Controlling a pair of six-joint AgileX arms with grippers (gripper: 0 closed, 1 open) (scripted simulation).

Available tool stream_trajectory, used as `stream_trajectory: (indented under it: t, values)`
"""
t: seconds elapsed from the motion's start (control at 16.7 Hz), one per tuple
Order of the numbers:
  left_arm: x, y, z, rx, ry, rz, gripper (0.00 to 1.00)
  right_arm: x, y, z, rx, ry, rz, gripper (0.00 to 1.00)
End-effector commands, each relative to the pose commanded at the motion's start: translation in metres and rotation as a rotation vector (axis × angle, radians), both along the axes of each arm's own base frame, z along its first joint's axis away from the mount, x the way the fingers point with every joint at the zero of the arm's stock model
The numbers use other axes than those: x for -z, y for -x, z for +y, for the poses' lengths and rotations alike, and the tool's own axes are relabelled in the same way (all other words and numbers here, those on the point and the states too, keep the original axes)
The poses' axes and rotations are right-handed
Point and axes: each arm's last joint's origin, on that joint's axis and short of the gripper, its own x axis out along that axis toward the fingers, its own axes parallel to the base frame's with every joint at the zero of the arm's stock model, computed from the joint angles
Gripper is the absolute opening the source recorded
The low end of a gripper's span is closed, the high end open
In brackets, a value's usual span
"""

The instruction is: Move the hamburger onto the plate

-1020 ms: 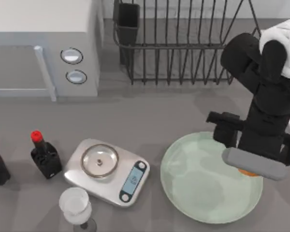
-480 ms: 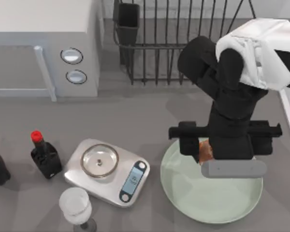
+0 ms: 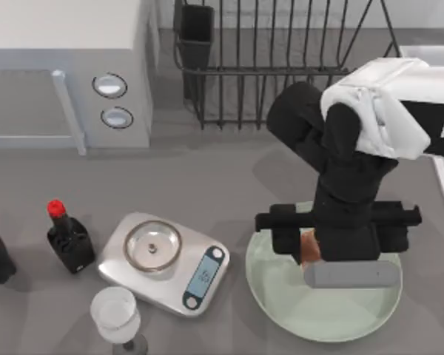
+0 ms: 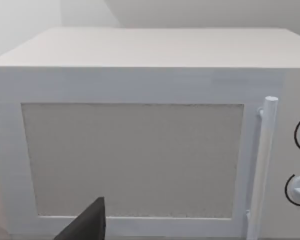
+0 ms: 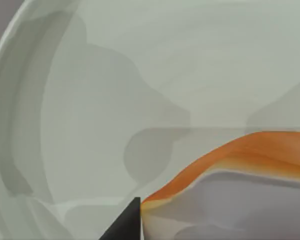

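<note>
Hamburger (image 3: 308, 245), seen as a bun-coloured sliver under the right gripper (image 3: 311, 248), held over the inner left part of the pale mint-green plate (image 3: 281, 299); jaws closed on it, by the look of the orange edge pressed against a dark fingertip in the right wrist view, hamburger (image 5: 240, 150) there hanging over the plate (image 5: 90, 100) floor. Whether it touches the plate yet, impossible to tell. For the step in hand, likely the lowering and release: best brought straight down until the bun rests flat on the plate floor, well inside the raised rim, then jaws opened gently and lifted vertically so nothing rolls or gets dragged toward the edge. Left arm parked out of the action, its wrist camera facing the microwave (image 4: 140, 150) door; left jaws' state not shown. On the grey bench (image 3: 207, 185): kitchen scale (image 3: 166, 262) with its small steel disc just left of the plate, a stemmed glass (image 3: 117, 316) near the front edge, a red-capped dark bottle (image 3: 68, 238) further left. Behind, the microwave (image 3: 66, 66) at the back left and a black wire dish rack (image 3: 274, 66) at the back centre, both well apart from the plate.
</note>
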Motion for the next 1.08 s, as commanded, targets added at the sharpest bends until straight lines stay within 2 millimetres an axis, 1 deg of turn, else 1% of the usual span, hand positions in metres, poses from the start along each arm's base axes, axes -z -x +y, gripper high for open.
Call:
stream_trajectory:
  t: [0.12, 0.18, 0.42, 1.08]
  values:
    - [0.0000, 0.0000, 0.0000, 0.000, 0.000, 0.000, 1.00, 0.0106, -0.0011, -0.0011, 0.009, -0.005, -0.010, 0.00]
    - [0.0000, 0.0000, 0.0000, 0.000, 0.000, 0.000, 1.00, 0.0128, -0.0016, -0.0015, 0.013, -0.007, -0.017, 0.00]
    - [0.0000, 0.0000, 0.0000, 0.000, 0.000, 0.000, 1.00, 0.0134, -0.0019, -0.0016, 0.014, -0.009, -0.020, 0.00]
    - [0.0000, 0.0000, 0.0000, 0.000, 0.000, 0.000, 1.00, 0.0134, -0.0019, -0.0016, 0.014, -0.009, -0.020, 0.83]
